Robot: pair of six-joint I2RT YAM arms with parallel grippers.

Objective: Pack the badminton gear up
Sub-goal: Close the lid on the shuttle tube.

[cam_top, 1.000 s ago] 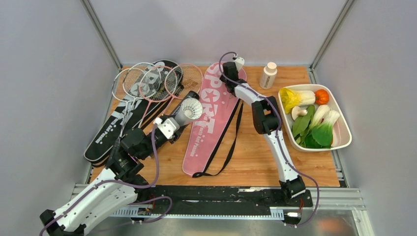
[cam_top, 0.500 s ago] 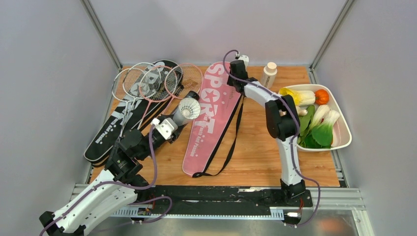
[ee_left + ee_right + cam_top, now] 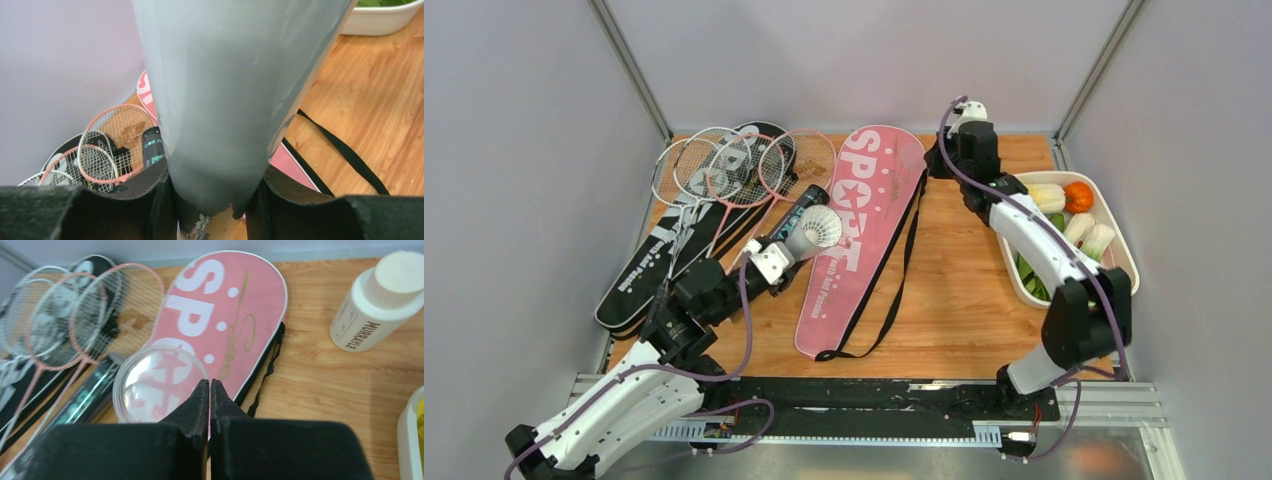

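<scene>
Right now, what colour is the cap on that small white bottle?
Beige. The cap tops the small white bottle; the right wrist view shows it best.

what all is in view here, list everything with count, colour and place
rackets: four, two white and two pink, back left, heads over the black bag
black bag: one, black, left side
pink bag: one, pink, centre
black tube: one, black, beside the rackets
grey tube: one, grey-white, in the left gripper
shuttlecock: one, white, at the grey tube's far end
clear lid: one, clear, in the right gripper
bottle: one, white with a beige cap, back right
tray: one, white, right edge
toy vegetables: several, mixed colours, in the tray
left gripper: shut on the grey tube
right gripper: pinching the clear lid
</scene>
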